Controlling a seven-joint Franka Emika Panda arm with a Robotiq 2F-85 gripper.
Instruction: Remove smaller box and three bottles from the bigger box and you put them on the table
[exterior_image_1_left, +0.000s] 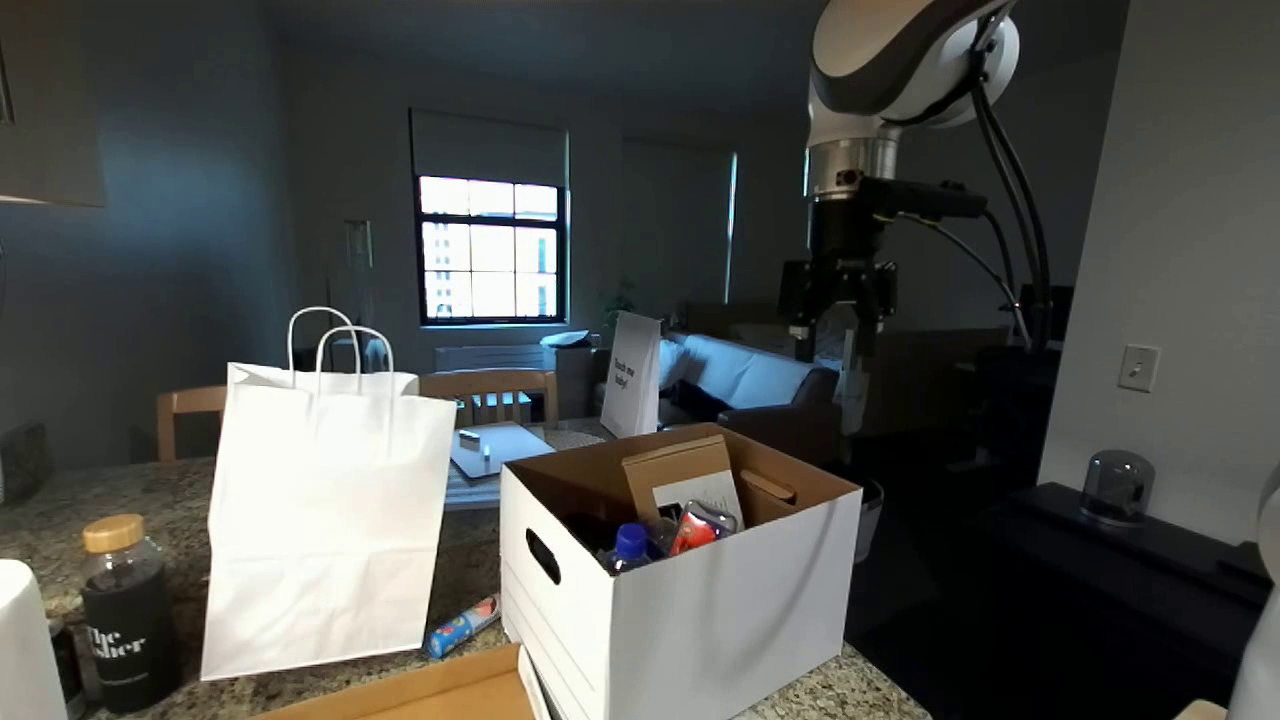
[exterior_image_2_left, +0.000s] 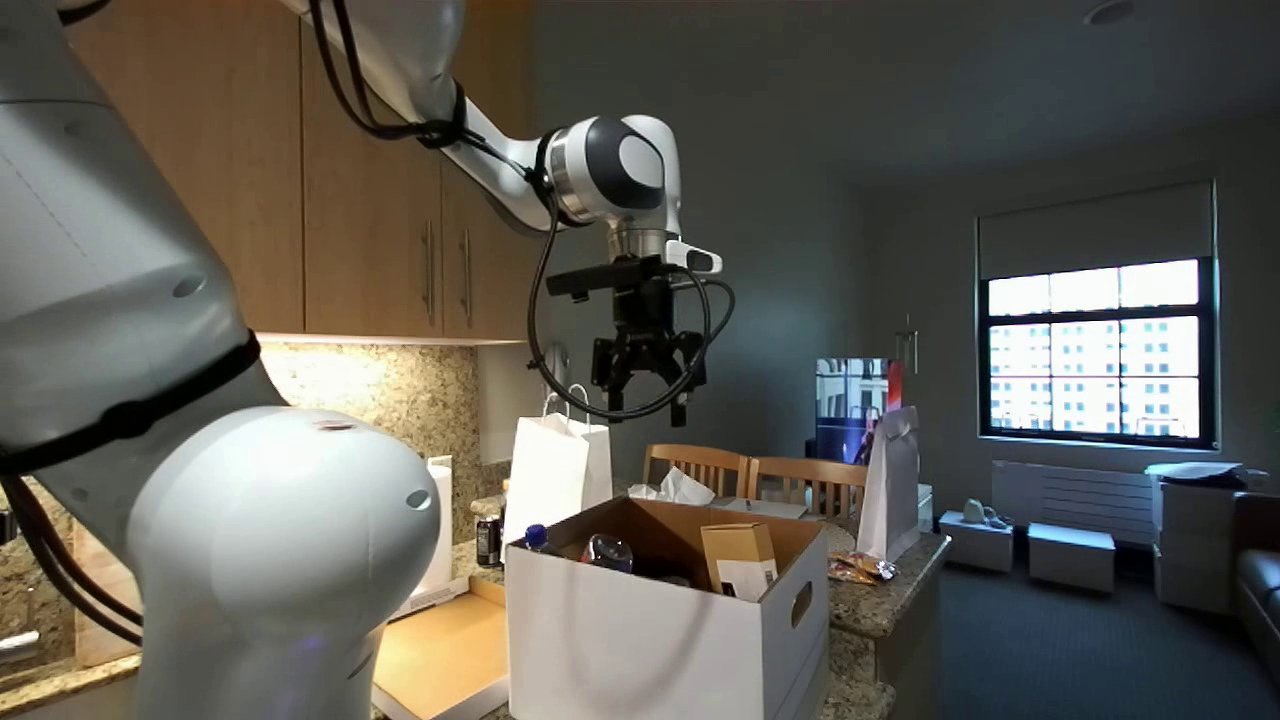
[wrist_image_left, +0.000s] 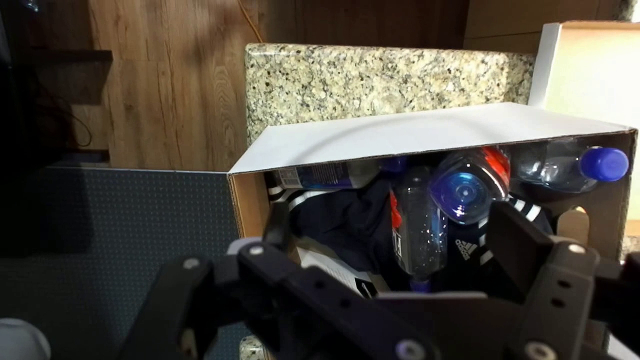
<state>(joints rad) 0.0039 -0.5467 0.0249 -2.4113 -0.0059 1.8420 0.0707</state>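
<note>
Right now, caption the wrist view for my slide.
Open black fingers over a white cardboard box holding clear plastic bottles and dark Adidas fabric.

The black two-fingered pincer (wrist_image_left: 396, 235) stands spread above a white cardboard carton (wrist_image_left: 380, 135). Below its gap lies a clear red-labelled plastic bottle (wrist_image_left: 421, 232) over navy striped cloth (wrist_image_left: 345, 217); just beyond, a second clear red-labelled bottle (wrist_image_left: 467, 187) shows its base. Past one finger is a clear blue-capped plastic bottle (wrist_image_left: 565, 167); the opposite finger partly hides a white-labelled brown cardboard box (wrist_image_left: 334, 266).
</note>
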